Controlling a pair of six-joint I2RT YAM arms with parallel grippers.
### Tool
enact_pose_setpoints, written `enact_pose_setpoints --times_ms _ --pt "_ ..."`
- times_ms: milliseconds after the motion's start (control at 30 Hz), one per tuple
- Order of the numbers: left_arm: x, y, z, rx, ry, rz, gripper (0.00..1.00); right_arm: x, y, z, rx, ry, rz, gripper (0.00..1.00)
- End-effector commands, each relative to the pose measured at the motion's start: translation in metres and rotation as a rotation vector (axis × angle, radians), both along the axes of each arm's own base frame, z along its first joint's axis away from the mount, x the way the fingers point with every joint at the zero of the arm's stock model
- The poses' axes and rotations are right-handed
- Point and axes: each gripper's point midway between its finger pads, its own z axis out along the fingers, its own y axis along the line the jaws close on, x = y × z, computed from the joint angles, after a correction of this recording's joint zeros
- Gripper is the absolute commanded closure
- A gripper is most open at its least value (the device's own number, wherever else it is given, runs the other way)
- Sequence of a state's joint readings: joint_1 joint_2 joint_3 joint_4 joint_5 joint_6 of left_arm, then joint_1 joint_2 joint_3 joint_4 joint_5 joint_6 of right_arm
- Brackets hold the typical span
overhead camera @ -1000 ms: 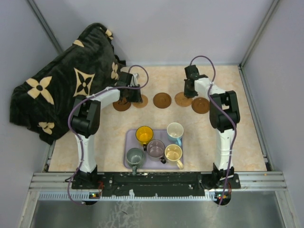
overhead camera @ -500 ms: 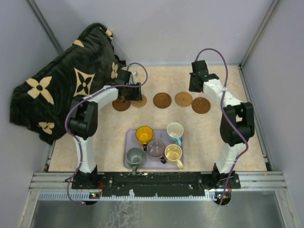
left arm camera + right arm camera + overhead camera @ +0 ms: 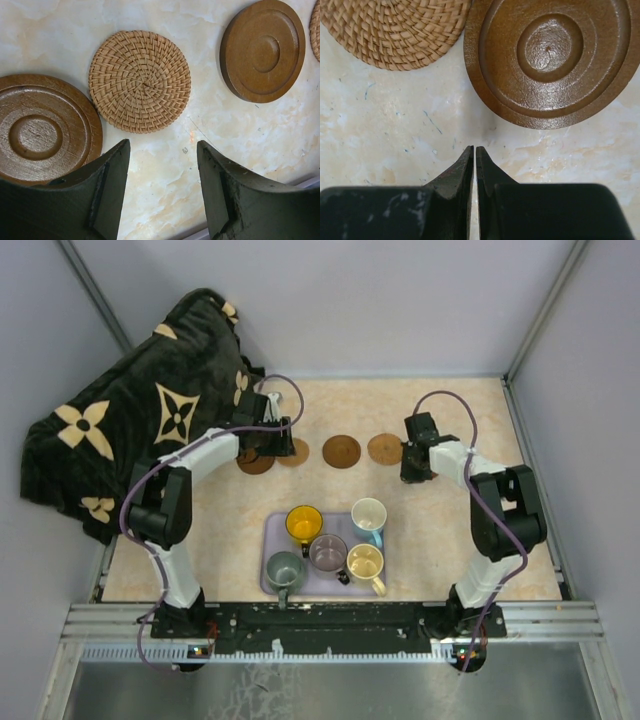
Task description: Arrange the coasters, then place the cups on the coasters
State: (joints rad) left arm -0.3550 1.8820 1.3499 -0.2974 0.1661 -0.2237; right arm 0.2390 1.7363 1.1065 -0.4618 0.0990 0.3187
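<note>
Five coasters lie in a row across the far half of the table. In the left wrist view a woven tan coaster (image 3: 140,81) sits between two dark wooden coasters (image 3: 42,132) (image 3: 262,50). My left gripper (image 3: 162,150) hangs open above bare table just short of them, holding nothing. My right gripper (image 3: 474,150) is shut and empty, its tips near a dark coaster (image 3: 552,55) and a woven one (image 3: 395,30). Five cups stand on the lavender tray (image 3: 273,533): yellow-orange (image 3: 303,523), white and light blue (image 3: 368,515), mauve (image 3: 327,552), grey-green (image 3: 284,569) and cream-yellow (image 3: 365,563).
A dark blanket with tan flower shapes (image 3: 140,410) is heaped at the far left, spilling over the table's edge. Grey walls close in the back and both sides. Both arms reach over the coaster row (image 3: 341,451).
The left gripper has opened wider and drawn back a little from the left coasters. The right arm lifted toward the back, then came down nearer, over the rightmost dark coaster.
</note>
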Motion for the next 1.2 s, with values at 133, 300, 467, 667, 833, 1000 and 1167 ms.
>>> enact_pose_setpoints --times_ms 133,300,467,667,833,1000,1167 --pt "0.015 -0.006 -0.021 0.013 0.022 0.008 0.38 0.019 0.011 0.024 0.079 -0.122 -0.005 0.94" --pt "0.022 -0.014 -0.03 0.016 0.037 -0.013 0.39 0.025 0.008 0.015 0.064 -0.11 -0.03 0.94" --pt "0.024 -0.016 -0.035 0.017 0.046 -0.021 0.39 0.033 0.005 0.005 0.039 -0.094 -0.052 0.94" --pt "0.02 -0.021 -0.039 0.001 0.066 -0.037 0.4 0.038 -0.008 0.0 0.026 -0.072 -0.105 0.94" --pt "0.017 -0.027 -0.045 -0.004 0.079 -0.053 0.4 0.039 -0.025 0.001 0.026 -0.072 -0.155 0.94" --pt "0.015 -0.031 -0.049 -0.01 0.092 -0.061 0.4 0.043 -0.04 0.002 0.036 -0.077 -0.179 0.94" --pt "0.013 -0.036 -0.05 -0.019 0.099 -0.07 0.4 0.05 -0.047 0.001 0.028 -0.073 -0.185 0.94"
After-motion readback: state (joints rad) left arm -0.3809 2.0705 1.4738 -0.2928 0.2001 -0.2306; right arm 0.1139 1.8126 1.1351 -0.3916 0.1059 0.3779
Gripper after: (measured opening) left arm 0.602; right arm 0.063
